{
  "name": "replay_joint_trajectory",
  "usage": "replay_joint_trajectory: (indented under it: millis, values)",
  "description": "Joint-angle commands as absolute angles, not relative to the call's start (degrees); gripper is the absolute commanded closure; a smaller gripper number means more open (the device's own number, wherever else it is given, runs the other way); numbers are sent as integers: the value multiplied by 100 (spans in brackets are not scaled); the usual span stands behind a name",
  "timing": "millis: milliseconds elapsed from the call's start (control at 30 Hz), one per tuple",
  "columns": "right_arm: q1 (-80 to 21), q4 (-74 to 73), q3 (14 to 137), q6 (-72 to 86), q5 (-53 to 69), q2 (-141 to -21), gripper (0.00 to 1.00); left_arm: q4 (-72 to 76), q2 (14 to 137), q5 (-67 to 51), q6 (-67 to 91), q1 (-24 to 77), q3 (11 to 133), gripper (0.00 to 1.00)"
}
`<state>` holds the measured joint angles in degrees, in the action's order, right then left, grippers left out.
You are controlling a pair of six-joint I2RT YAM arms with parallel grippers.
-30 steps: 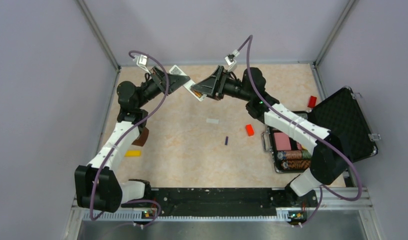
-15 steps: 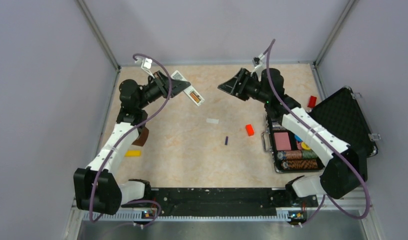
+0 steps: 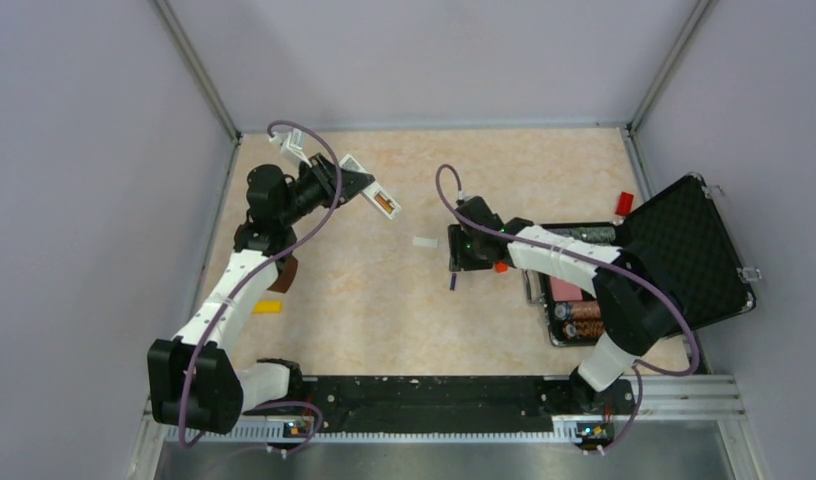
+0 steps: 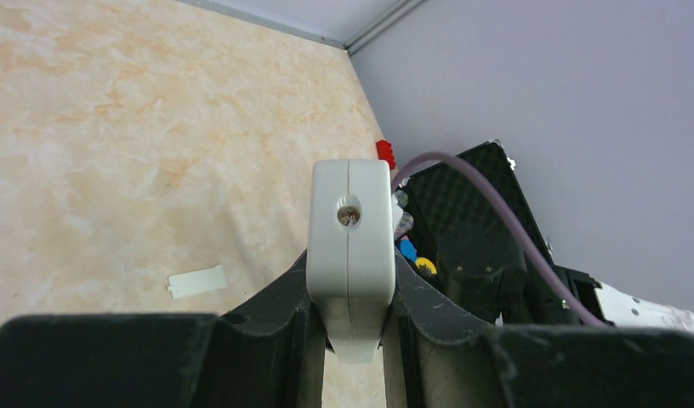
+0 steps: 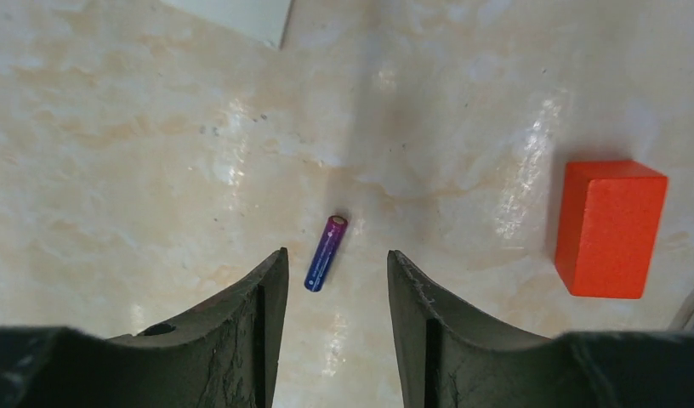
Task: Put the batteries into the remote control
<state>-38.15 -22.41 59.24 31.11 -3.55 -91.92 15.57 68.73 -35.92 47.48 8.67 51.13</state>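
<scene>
1. Change noted. Within the last second the right arm left the far centre, where it met the remote control [image 3: 369,188], and swung near and down. The right gripper [image 5: 335,259] now hovers over the purple battery [image 5: 326,252]. It is released, with 1 finger either side of the cell and neither touching it. The battery lies flat on the table at mid-right, near the red block [image 5: 610,228].

2. The left arm has sunk slightly at the far left. The left gripper [image 4: 350,314] is clenched on the remote control and holds it off the table. The orange-brown battery [image 3: 387,205] sits in the remote's uncovered compartment.

3. Assessment: 1 of 2 cells appears loaded. The step in hand is judged to be picking up the second. The cell lies slightly askew to the fingers, so it may roll as they close.

4. Surface: a beige marbled table top [image 3: 334,300], glossy under the wrist camera. The white plate [image 3: 425,241], likely the compartment cover, lies loose just beyond the right gripper. A yellow bar [image 3: 266,307] lies at the left.

5. Room: lavender-grey walls [image 3: 84,150] on 3 sides. A black case [image 3: 699,250] stands lid-up at the right.
</scene>
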Motion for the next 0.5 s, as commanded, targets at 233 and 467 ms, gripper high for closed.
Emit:
replay_joint_trajectory:
  millis: [233, 467]
  values:
    - [-4168, -2848, 6695, 2737, -613, -10261, 56, 1529, 6886, -3154, 4502, 844, 4996, 100]
    - [-4340, -3139, 6985, 2560, -634, -10605, 65, 1479, 7030, -3197, 4443, 811, 5036, 100]
